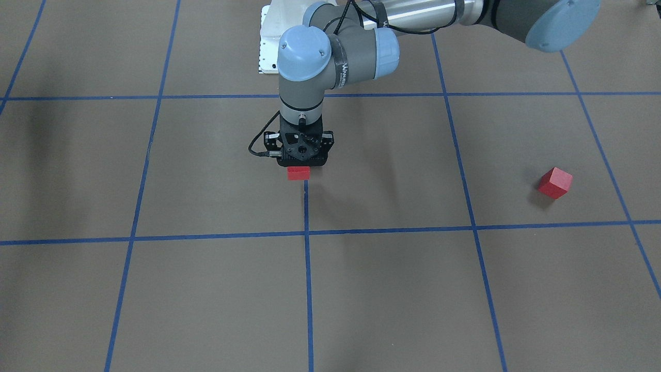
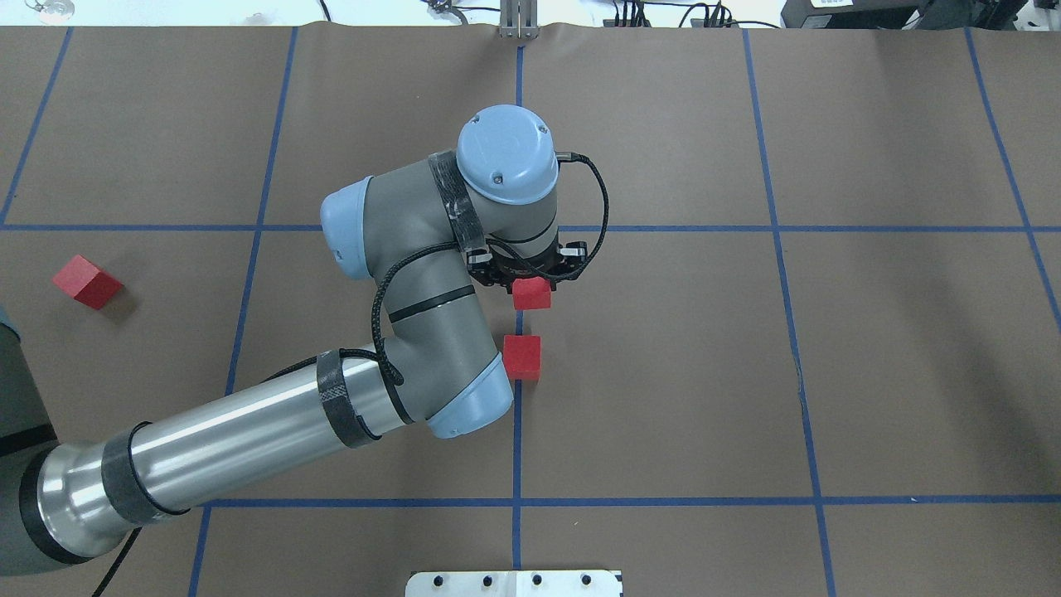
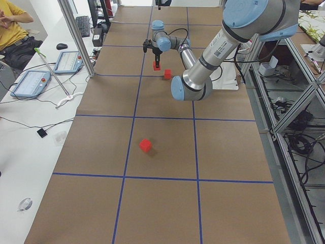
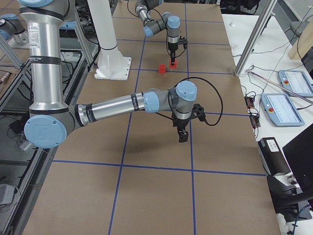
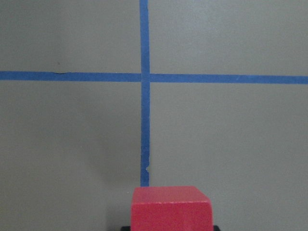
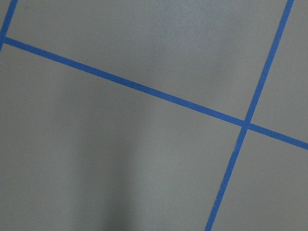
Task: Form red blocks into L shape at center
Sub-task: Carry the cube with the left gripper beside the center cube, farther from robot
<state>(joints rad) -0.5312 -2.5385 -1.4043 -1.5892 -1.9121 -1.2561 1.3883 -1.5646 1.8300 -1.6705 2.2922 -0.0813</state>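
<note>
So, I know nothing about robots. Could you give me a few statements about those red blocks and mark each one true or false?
1. Three red blocks are in view: the block at the fingers, the block on the centre tape and the stray block. True.
2. The blocks already make an L. False: two sit apart along the middle line, and the stray block lies far off on the robot's left.
3. The left fingers are down at a block. True.
4. The right fingers carry a block too. False: none shows at them, and they hang over bare floor.
5. The stray block lies on a tape line. False: it sits on the floor, clear of the lines.
</note>
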